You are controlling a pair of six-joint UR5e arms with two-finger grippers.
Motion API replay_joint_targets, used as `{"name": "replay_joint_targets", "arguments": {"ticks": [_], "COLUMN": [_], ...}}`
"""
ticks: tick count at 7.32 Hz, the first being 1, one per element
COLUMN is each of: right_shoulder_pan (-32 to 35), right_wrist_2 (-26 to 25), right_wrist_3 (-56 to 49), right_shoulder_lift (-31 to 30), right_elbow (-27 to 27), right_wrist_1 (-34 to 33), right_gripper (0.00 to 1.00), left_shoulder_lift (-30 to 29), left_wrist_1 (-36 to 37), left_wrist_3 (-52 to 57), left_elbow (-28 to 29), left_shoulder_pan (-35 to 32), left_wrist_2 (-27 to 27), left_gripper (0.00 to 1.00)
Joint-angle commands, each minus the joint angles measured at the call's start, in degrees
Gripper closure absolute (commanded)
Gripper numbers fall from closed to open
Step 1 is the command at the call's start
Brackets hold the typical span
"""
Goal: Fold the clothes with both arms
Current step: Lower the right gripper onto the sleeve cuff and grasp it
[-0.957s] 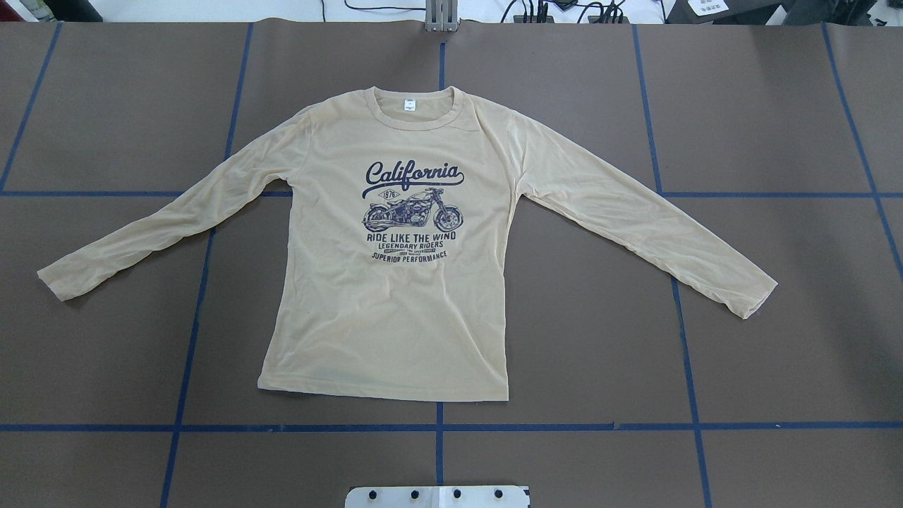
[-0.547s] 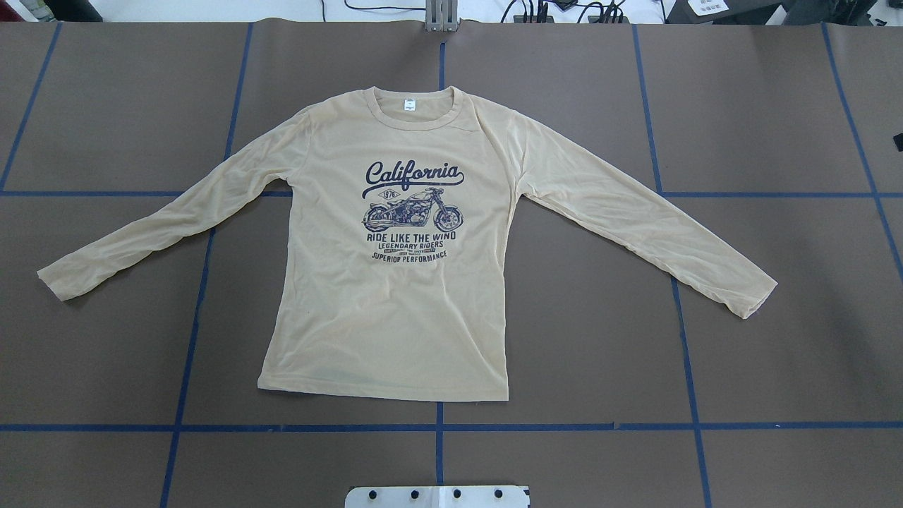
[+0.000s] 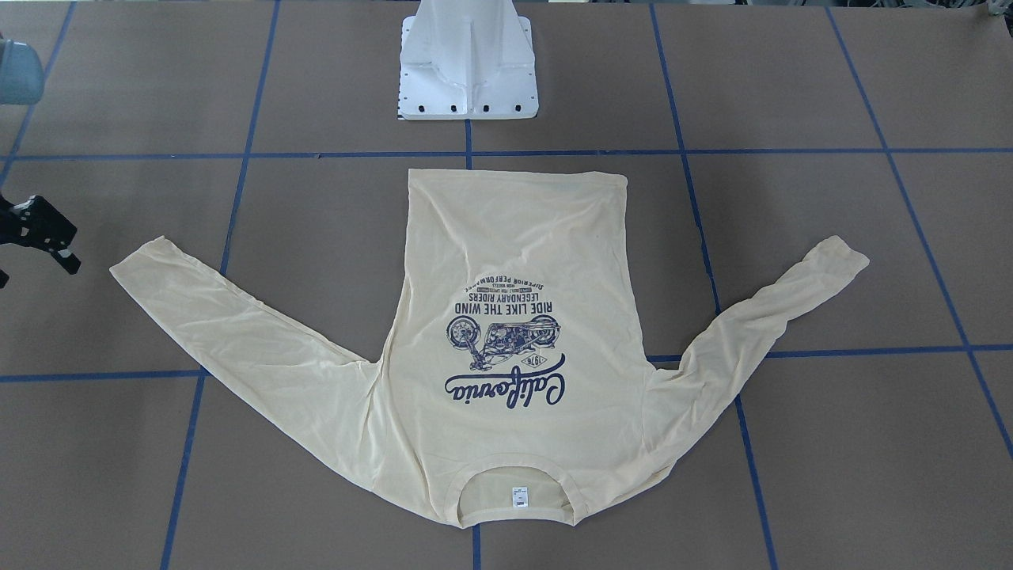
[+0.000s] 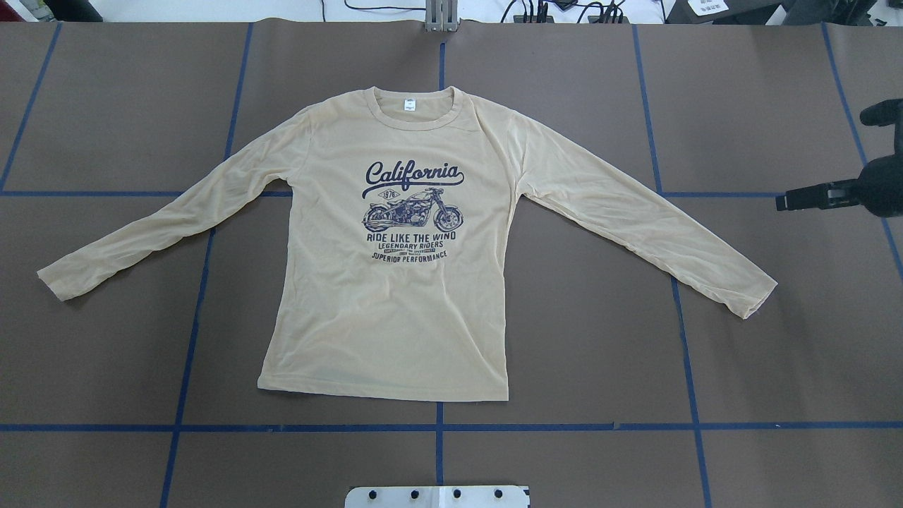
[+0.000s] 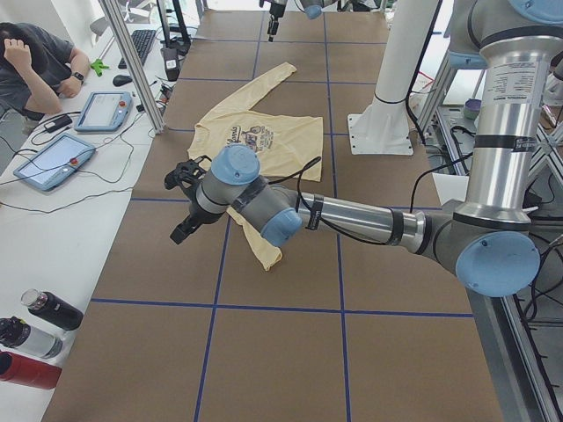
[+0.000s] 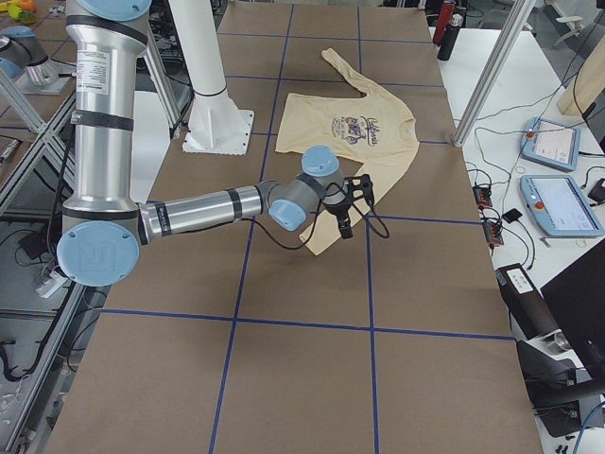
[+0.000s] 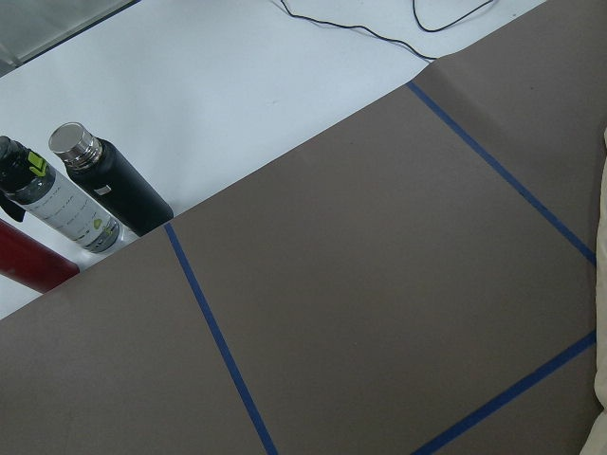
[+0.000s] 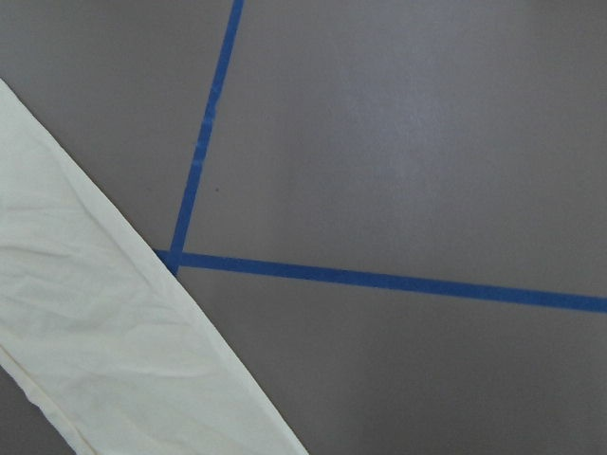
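The cream-yellow long-sleeved shirt (image 4: 395, 303) lies flat and print-up on the brown table, collar (image 4: 416, 113) far from me and both sleeves spread out. My right gripper (image 4: 822, 159) hovers open and empty at the right edge of the overhead view, beyond the right sleeve cuff (image 4: 748, 296). It also shows in the front view (image 3: 43, 237). My left gripper (image 5: 180, 207) shows only in the exterior left view, above the table past the left cuff (image 5: 268, 255). It is open.
The white pedestal base (image 3: 467, 71) stands at the near table edge behind the hem. Blue tape lines (image 4: 437, 427) cross the table. Bottles (image 7: 95, 190) stand off the left end. An operator (image 5: 35, 61) and tablets sit along the far side.
My right gripper has come into the overhead view from the right edge, moving toward the right sleeve. The shirt has not moved.
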Motion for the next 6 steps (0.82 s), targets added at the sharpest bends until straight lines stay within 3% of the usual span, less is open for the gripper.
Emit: {"name": "replay_joint_targets", "arguments": {"ticks": [1, 2, 3, 4, 5, 6], "right_shoulder_pan": [-9.43, -12.26, -13.59, -13.69, -13.69, -13.69], "right_wrist_2": [-10.78, -13.62, -14.86, -14.87, -14.70, -14.61], "right_wrist_3": [5.57, 5.58, 5.67, 5.67, 5.67, 6.80], "right_shoulder_lift": [-4.07, -4.43, -4.43, -4.43, -4.43, -4.43], "right_elbow": [-0.33, -1.64, -4.00, -8.11, -9.46, -9.38], "right_wrist_1": [4.52, 4.60, 7.30, 13.68, 15.75, 15.85], "right_gripper": [0.02, 0.04, 0.19, 0.23, 0.23, 0.31], "left_shoulder_lift": [0.29, 0.29, 0.29, 0.29, 0.29, 0.29], "left_wrist_1": [-0.42, -0.42, -0.42, -0.33, -0.33, -0.33], "left_wrist_3": [-0.01, -0.10, -0.01, -0.10, -0.10, -0.10], "left_elbow": [0.26, 0.26, 0.26, 0.26, 0.35, 0.35], "left_shoulder_pan": [0.06, 0.06, 0.06, 0.06, 0.06, 0.06], "left_wrist_2": [0.00, -0.09, 0.00, 0.00, 0.00, 0.00], "left_gripper": [0.00, 0.00, 0.00, 0.00, 0.00, 0.00]}}
